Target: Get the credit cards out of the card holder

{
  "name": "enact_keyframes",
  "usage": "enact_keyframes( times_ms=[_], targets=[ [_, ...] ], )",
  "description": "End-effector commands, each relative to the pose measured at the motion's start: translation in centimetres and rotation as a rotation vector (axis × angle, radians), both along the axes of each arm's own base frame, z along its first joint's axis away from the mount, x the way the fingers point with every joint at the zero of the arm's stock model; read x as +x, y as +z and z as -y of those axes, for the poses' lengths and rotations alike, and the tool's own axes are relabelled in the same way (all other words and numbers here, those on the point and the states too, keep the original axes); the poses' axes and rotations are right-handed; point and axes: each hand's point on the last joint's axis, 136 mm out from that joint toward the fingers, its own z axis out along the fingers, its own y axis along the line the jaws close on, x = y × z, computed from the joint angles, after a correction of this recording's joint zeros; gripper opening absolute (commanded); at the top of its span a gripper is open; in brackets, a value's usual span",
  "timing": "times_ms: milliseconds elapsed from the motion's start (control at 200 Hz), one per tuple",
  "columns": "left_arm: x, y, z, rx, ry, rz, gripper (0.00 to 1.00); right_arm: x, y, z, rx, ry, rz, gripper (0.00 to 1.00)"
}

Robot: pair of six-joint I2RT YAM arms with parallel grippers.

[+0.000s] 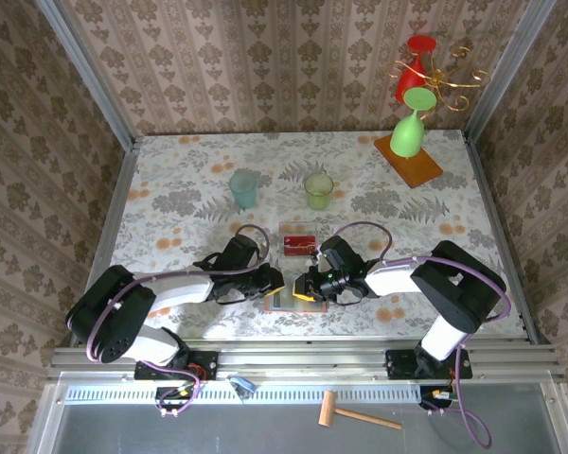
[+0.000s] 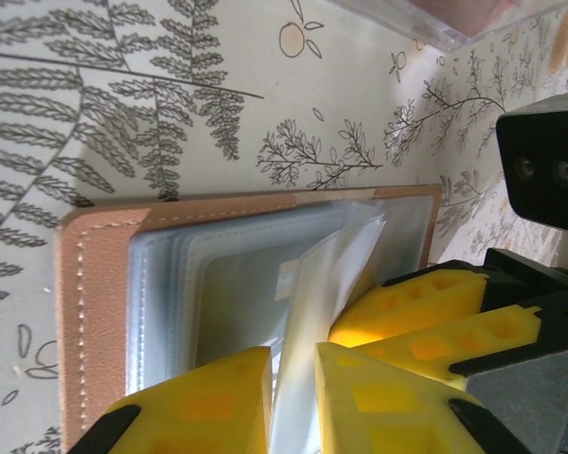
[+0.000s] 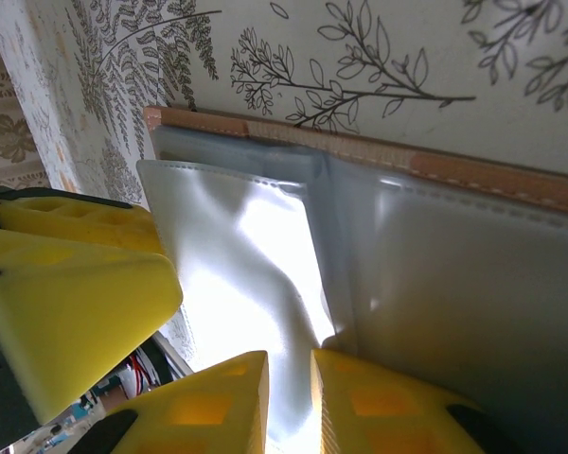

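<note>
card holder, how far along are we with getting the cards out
Done: red credit cards lie in the clear tray beyond the holder. In hand: the card holder lies open, and the left gripper and right gripper each pinch a lifted clear sleeve between their fingers. Left: sleeves in view look empty; whether a card remains deeper in cannot be told.

bright light, glare on card holder [image 3: 256,236]

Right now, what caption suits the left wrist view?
Left hand with a clear sleeve between its fingers, over the open card holder.
</note>
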Motion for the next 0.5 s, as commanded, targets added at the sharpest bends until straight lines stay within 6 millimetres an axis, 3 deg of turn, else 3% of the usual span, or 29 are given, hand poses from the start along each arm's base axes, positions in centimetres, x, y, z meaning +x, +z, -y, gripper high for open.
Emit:
enact_keyframes(
  times_ms=[0, 305, 495],
  targets=[
    [-0.4, 0.1, 0.6, -0.023, -0.013, -0.010, 0.19, -0.6, -1.0, 0.6, -0.015, -0.007, -0.040, 0.19],
    [-0.6, 0.2, 0.7, -0.026, -0.019, -0.013, 0.18, -0.3, -0.4, 0.5, -0.008, -0.015, -0.034, 0.23],
    [-0.6, 0.4, 0.7, -0.029, -0.024, -0.011, 0.18, 0.0, 1.0, 0.6, -0.004, -0.024, -0.010, 0.28]
  ],
)
